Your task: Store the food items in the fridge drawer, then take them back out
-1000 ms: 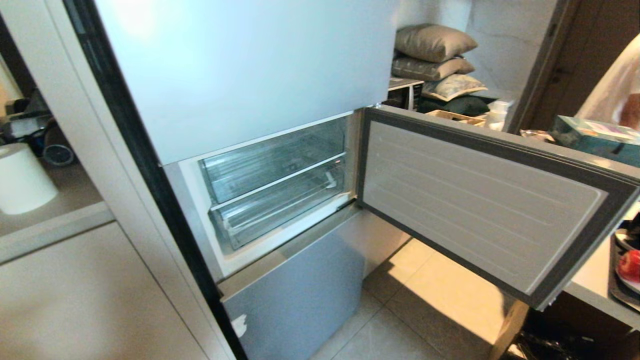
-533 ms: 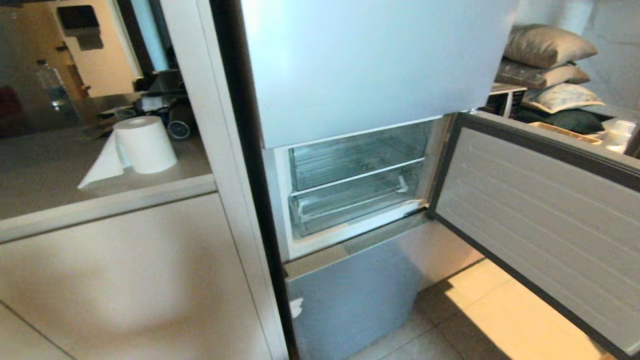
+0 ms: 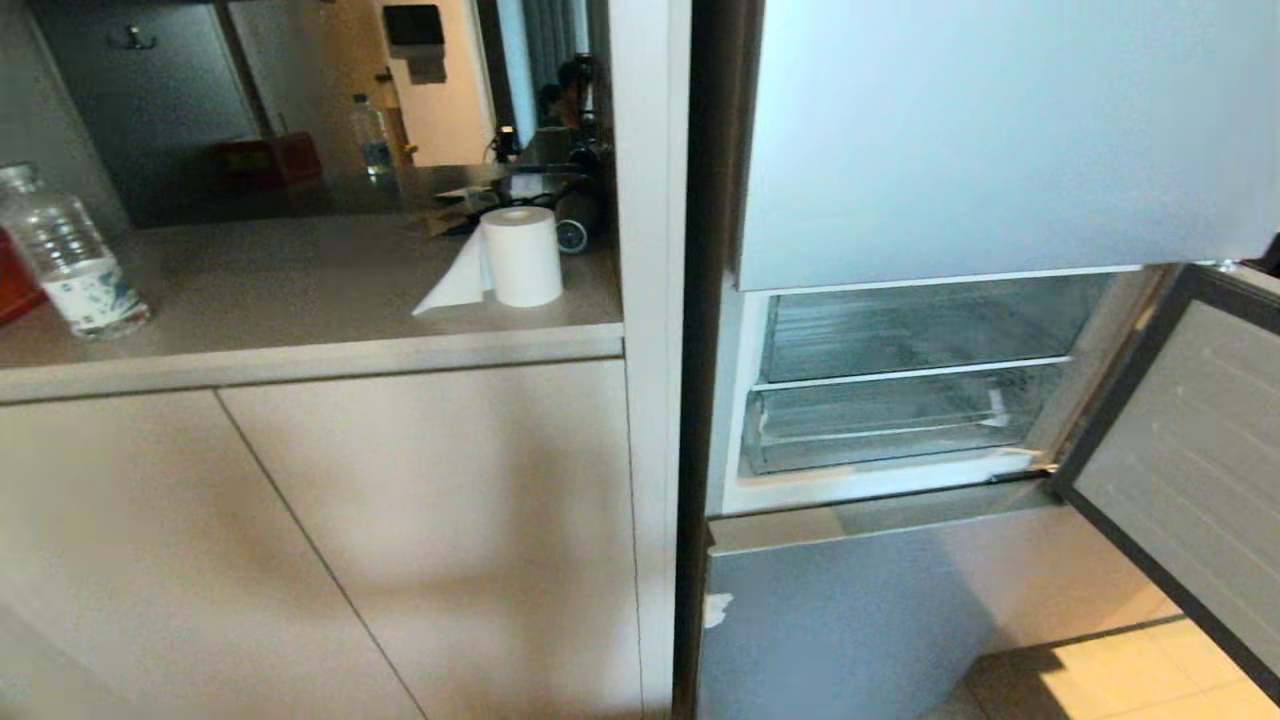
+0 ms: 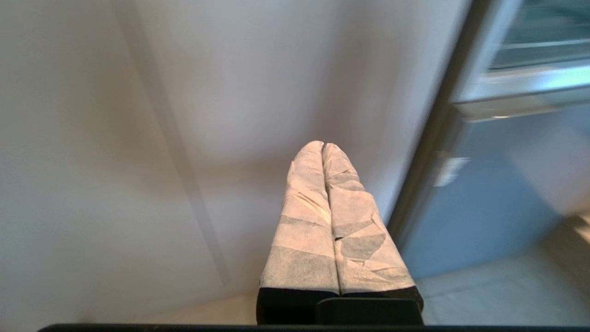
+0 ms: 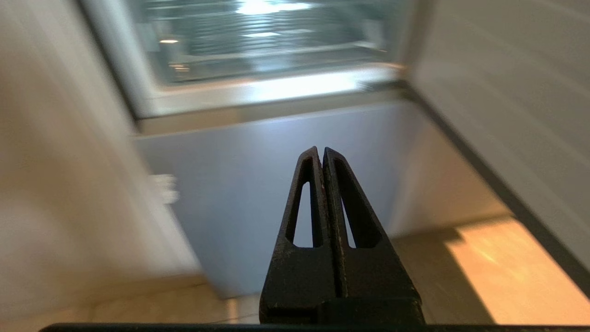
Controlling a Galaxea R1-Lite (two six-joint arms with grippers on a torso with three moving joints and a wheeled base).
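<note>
Fridge drawer [image 3: 890, 425] empty, pushed in behind open fridge door [image 3: 1180, 470].

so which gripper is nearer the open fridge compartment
Right. The right gripper points at the fridge panel just below the open compartment; the left gripper faces the cabinet beside it.

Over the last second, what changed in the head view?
Only the camera swung left: the fridge slid to the right of the picture, its open door now cut off, and the counter with paper roll and bottle came in. The red fruit left view. Clear drawers unchanged; nothing grasped or released.
</note>
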